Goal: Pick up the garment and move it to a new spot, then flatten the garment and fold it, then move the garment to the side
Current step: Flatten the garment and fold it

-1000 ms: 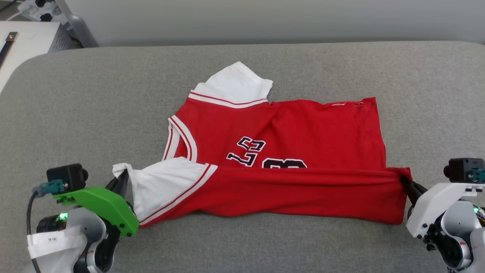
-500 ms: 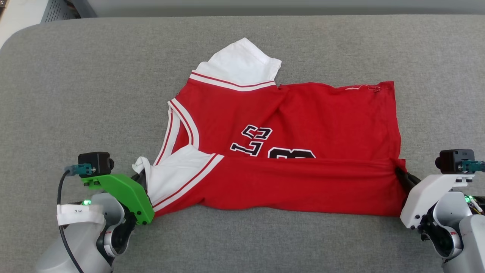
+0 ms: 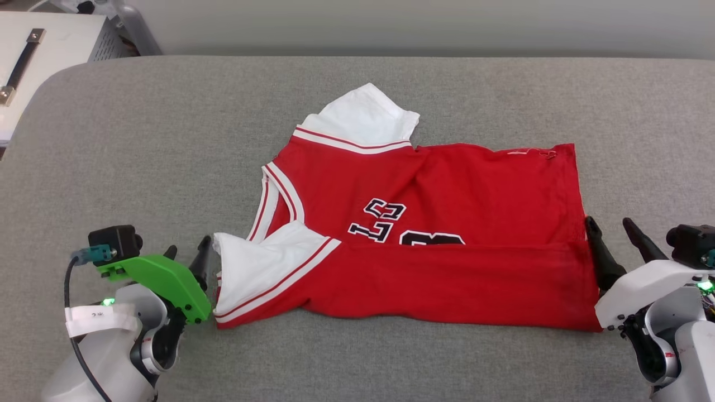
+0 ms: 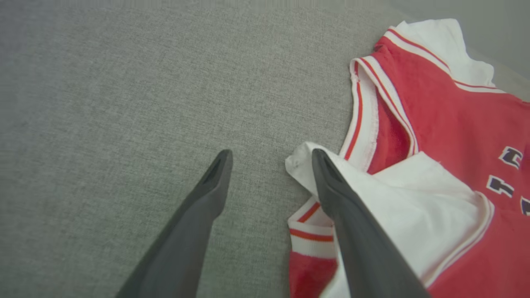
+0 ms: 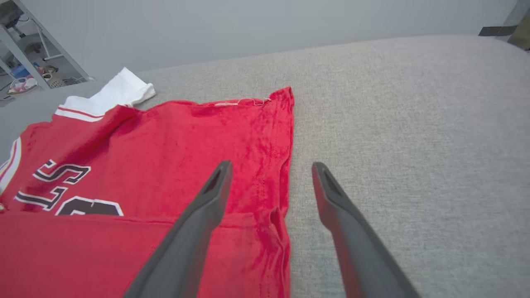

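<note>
The garment [image 3: 424, 223], a red jersey with white sleeves, lies in the middle of the grey surface [image 3: 139, 167]. Its near strip is folded over onto the black lettering. My left gripper [image 3: 187, 250] stands open at the near white sleeve [image 3: 251, 268]. In the left wrist view its fingers [image 4: 271, 153] are spread, one finger lying over the sleeve's corner [image 4: 302, 165]. At the hem's near right corner my right gripper [image 3: 610, 223] is open too. Its spread fingers [image 5: 271, 163] straddle the red hem edge [image 5: 285, 165], which rests on the surface.
A white cabinet [image 3: 50, 61] with a dark handle stands beyond the surface's far left corner, next to a grey metal leg [image 3: 131, 28]. The right wrist view shows a rack [image 5: 25, 62] far off at the left. Bare grey fabric surrounds the garment.
Both grippers were shut, the left on the sleeve and the right on the hem corner, and have opened and let go. The folded strip now lies slack. The head camera has shifted.
</note>
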`<state>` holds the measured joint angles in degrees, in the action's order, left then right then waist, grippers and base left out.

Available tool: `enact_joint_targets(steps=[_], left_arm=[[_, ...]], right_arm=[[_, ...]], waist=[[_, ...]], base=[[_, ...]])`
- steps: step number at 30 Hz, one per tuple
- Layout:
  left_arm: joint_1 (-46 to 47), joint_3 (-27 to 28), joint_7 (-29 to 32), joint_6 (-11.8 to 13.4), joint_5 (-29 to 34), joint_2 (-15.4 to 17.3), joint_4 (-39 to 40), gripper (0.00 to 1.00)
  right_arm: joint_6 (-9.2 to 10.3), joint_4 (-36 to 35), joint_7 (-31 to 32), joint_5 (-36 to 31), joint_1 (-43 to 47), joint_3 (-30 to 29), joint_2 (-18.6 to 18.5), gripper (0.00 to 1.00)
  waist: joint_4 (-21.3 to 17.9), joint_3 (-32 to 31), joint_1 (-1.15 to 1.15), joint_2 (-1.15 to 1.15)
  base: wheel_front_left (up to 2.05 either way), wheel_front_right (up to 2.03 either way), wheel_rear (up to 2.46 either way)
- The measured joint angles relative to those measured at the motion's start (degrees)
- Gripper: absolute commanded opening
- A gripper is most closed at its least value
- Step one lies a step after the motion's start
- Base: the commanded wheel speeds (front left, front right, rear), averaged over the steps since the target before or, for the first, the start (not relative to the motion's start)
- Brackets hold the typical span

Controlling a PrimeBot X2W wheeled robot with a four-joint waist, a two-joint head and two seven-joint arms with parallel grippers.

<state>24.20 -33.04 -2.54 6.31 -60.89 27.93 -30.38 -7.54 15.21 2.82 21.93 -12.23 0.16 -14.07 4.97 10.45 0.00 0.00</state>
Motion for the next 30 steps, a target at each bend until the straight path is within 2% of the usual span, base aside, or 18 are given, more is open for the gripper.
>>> enact_joint_targets(steps=[4,8,13,17,23,26,30], left_arm=[[-0.01,0.77,0.82,0.03,-0.66,1.77,1.15,1.0],[-0.01,1.47,3.86,0.0,-2.24,4.68,3.87,1.0],[-0.11,1.24,12.16,-0.54,-4.78,9.16,10.8,1.0],[-0.49,0.18,20.19,0.38,-7.36,12.0,16.71,1.0],[-3.04,-1.37,29.37,4.1,-11.17,13.83,21.4,1.0],[-4.02,-2.56,31.22,5.2,-12.14,13.89,21.59,1.0],[-4.26,-3.75,32.11,5.38,-12.3,13.04,20.09,1.0]], right_arm=[[0.01,-2.5,-3.76,-2.81,1.01,-1.01,1.48,1.0],[0.01,-5.15,-4.85,-4.56,2.81,-2.23,3.24,1.0],[0.01,-9.0,-4.04,-6.51,5.68,-3.34,6.12,1.0],[0.01,-11.13,-3.16,-7.36,7.38,-4.49,7.4,1.0],[0.01,-12.49,-2.55,-7.68,8.62,-4.98,8.49,1.0],[0.01,-13.0,-2.07,-7.69,8.82,-5.1,8.71,1.0],[0.01,-13.68,-1.27,-7.57,9.48,-5.44,9.29,1.0]], waist=[[0.09,-1.71,0.0,0.0],[0.05,-3.38,0.0,0.0],[-0.35,-4.96,0.0,0.0],[-0.92,-5.34,0.0,0.0],[-1.91,-5.14,0.0,0.0],[-2.46,-4.81,0.0,0.0],[-3.01,-4.14,0.0,0.0]], base=[[0.0,0.0,0.0],[0.0,0.0,0.0],[0.0,0.0,0.0],[0.0,0.0,0.0],[0.0,0.0,0.0],[0.0,0.0,0.0],[0.0,0.0,0.0]])
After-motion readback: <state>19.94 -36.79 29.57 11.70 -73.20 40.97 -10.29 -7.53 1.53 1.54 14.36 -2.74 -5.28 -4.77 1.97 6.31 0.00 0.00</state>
